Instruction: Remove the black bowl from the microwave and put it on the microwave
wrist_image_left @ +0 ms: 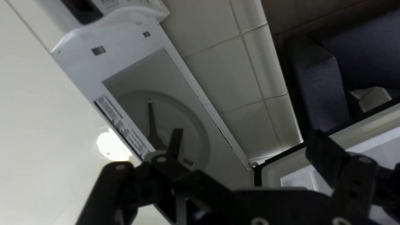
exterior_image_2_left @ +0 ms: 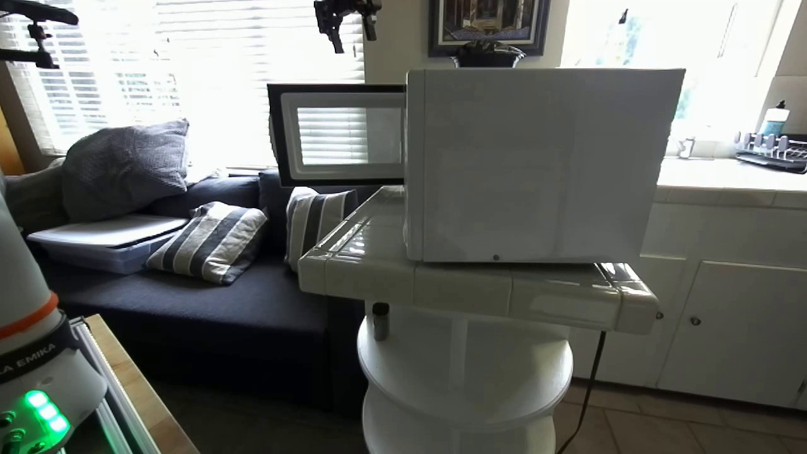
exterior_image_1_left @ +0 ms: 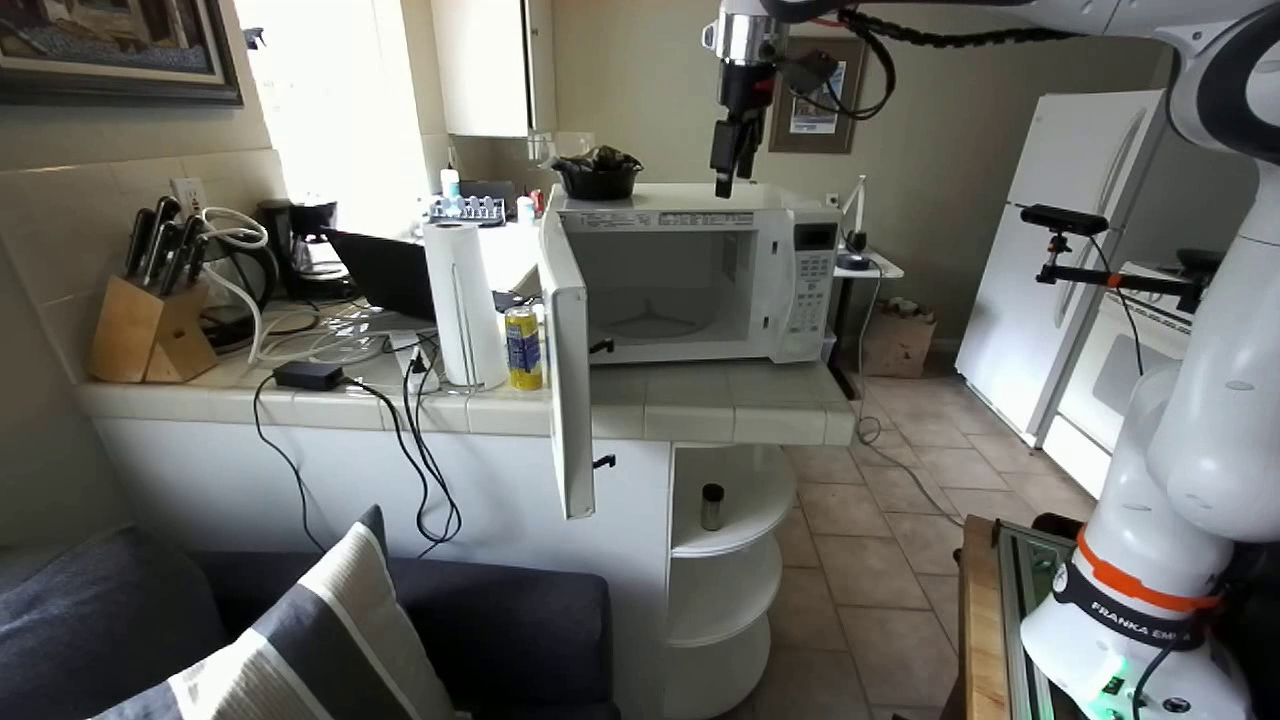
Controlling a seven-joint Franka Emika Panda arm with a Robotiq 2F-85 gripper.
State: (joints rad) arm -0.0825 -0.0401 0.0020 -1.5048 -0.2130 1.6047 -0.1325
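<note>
The jaws are spread wide, with nothing held between them. The gripper [wrist_image_left: 246,136] hangs in the air, in front of the microwave [exterior_image_2_left: 542,164] and higher than its top. The black bowl [exterior_image_1_left: 597,183] sits on the microwave's top, near the end where the open door [exterior_image_1_left: 570,380] is, well apart from the gripper. So I think the job is done, or nearly. Some dark, crumpled stuff [exterior_image_1_left: 605,157] pokes out of the bowl (I can't tell what). My guess is the bowl is light and stiff, and may slide on that smooth top. To fix its spot, I would pinch its rim, one finger inside and one outside, gently, so nothing spills.
</note>
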